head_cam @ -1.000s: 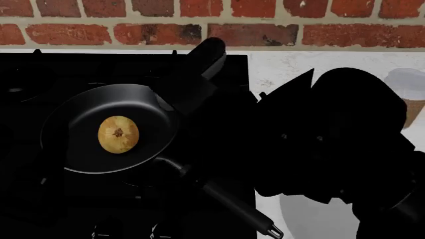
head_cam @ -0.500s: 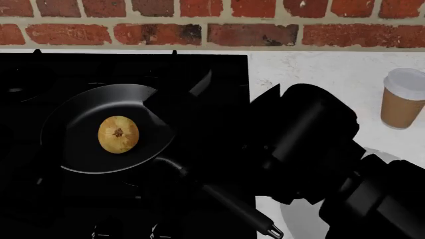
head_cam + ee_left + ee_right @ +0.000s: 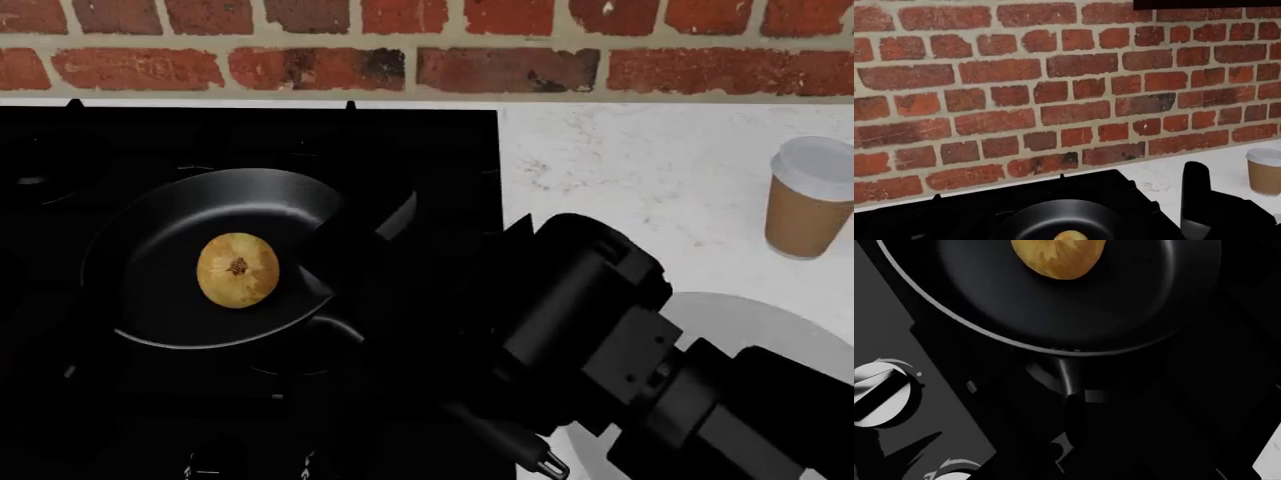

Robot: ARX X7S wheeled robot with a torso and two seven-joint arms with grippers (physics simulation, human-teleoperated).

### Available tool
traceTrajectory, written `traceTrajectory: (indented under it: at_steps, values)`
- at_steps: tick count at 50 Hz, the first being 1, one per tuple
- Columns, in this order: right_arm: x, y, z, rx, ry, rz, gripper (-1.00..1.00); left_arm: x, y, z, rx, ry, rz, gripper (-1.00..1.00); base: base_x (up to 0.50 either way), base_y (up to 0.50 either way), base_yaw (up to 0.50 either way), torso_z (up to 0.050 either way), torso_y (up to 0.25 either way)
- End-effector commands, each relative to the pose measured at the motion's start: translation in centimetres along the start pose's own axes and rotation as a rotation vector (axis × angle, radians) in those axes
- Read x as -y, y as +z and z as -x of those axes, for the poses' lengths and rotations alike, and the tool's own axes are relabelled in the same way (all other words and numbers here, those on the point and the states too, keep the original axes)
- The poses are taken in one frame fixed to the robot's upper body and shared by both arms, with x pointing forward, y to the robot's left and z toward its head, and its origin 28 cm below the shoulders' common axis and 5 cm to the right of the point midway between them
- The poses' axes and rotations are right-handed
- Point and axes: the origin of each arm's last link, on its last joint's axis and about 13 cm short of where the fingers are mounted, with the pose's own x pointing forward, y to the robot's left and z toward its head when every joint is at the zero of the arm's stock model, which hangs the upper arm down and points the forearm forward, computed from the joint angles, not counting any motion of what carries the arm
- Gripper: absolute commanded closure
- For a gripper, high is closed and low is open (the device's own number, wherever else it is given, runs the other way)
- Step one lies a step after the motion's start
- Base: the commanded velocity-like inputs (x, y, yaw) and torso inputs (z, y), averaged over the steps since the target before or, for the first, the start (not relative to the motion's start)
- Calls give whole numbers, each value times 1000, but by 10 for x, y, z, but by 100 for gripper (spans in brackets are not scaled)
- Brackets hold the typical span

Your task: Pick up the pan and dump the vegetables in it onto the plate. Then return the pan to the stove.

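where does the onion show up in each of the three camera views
Head view: onion sits mid-pan, left of centre.
Left wrist view: only its top peeks in at the bottom edge.
Right wrist view: cut off by the top edge.
Shared landmark: the black pan around it.

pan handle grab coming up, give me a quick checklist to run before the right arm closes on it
1. Round black non-stick pan sits flat on the black gas stove: ok.
2. Yellow-brown onion lies inside the pan, near its middle: ok.
3. Long thin black pan handle is in the right wrist view, close to the camera: ok.
4. Right gripper jaws astride the handle: cannot tell, black on black.
5. Pale grey round plate is open for the dump: not ok, the right arm covers part of it.
6. Brown paper cup with white lid stands apart from the plate: ok.
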Motion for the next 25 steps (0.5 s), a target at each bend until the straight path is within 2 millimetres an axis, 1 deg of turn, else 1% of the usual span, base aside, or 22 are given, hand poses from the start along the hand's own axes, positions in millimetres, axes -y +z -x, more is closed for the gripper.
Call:
traceTrajectory:
  at_steps: [1, 2, 4, 8, 10, 13, 16, 18, 21, 25]
  values:
    - [-1, -4, -14, -1, 26, 1, -100, -1, 1, -1, 18, -3, 25, -100, 0, 0, 0, 0, 0]
    - [-1, -4, -14, 5, 22, -2, 100, -2, 0, -1, 17, -1, 26, -100, 0, 0, 0, 0, 0]
    - [-2, -6, -11, 18, 18, -2, 100, -2, -1, -1, 14, 2, 26, -100, 8, 0, 2, 0, 0]
    - [0, -1, 2, 52, -2, -18, 100, -1, 1, -1, 17, -8, 19, -100, 3, 1, 2, 0, 0]
    - [3, 0, 5, 65, -48, -7, 100, -1, 1, -2, 16, -11, 17, -100, 0, 0, 0, 0, 0]
    - [2, 2, 10, 85, -48, -6, 100, 0, -1, -2, 14, -13, 17, -100, 0, 0, 0, 0, 0]
    - [2, 9, 20, 132, -70, 18, 100, -1, -1, -3, 11, -12, 15, -100, 0, 0, 0, 0, 0]
    - [1, 18, 30, 188, -93, 32, 100, -2, -2, -2, 10, -12, 16, -100, 0, 0, 0, 0, 0]
    - [0, 23, 40, 243, -119, 41, 100, -3, -4, -2, 7, -10, 16, -100, 0, 0, 0, 0, 0]
    - [-9, 16, 48, 337, -144, 11, 100, -6, -7, 0, 6, -2, 17, -100, 0, 0, 0, 0, 0]
